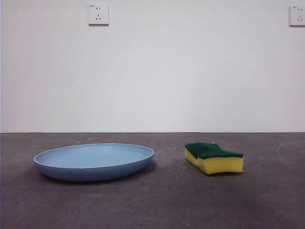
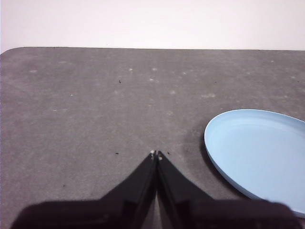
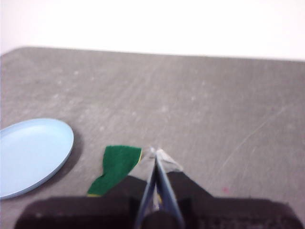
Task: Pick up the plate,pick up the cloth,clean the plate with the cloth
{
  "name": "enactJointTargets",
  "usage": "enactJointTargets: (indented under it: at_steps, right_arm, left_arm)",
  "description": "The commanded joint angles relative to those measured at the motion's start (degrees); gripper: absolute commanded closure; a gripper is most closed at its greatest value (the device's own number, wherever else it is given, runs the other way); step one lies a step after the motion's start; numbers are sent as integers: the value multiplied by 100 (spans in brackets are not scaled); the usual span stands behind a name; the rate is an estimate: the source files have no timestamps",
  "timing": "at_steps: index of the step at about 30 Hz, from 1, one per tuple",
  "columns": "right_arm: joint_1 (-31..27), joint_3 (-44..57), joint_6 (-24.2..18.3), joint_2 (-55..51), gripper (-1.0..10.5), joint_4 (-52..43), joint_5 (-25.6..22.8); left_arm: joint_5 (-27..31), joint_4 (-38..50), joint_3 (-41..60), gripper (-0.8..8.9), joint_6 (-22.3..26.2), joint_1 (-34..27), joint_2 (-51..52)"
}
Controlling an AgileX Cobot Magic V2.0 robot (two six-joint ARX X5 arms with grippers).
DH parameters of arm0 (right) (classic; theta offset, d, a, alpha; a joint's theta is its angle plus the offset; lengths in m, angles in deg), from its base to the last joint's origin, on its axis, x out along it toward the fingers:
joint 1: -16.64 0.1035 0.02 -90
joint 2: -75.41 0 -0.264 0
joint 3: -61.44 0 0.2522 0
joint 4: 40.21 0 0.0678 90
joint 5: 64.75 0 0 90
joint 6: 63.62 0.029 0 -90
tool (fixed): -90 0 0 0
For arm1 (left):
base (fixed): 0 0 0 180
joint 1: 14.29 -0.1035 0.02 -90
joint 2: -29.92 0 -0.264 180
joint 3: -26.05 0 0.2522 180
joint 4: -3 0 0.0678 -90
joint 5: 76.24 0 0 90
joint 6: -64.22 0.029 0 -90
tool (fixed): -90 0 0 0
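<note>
The light-blue plate point(image 1: 94, 161) lies flat on the dark grey table at the left of the front view. The cloth, a yellow sponge with a green top point(image 1: 214, 158), lies to its right, apart from it. My left gripper point(image 2: 156, 154) is shut and empty above the table, with the plate point(image 2: 259, 152) off to one side of it. My right gripper point(image 3: 156, 152) is shut and empty, with the sponge's green top point(image 3: 116, 167) close beside its jaws and the plate point(image 3: 31, 153) farther off. Neither arm shows in the front view.
A white wall with two sockets point(image 1: 98, 14) point(image 1: 297, 15) stands behind the table. The table's far edge point(image 2: 143, 48) shows in both wrist views.
</note>
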Motion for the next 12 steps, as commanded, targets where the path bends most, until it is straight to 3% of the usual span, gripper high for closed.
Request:
enactJointTargets:
  at_steps: [1,6,12]
  right_arm:
    - [-339,531,-240,-369,946,-483,302]
    - [-691,1434,-225,-949,946,-1029,295]
    - [-723,2142,-11,-1429,946,-1051,295]
  left_arm:
    - [7,9,81,817,-37,-20,15]
    - [7,9,81,817,-37,-20,15]
    - [7,9,81,817,-39,-20,15]
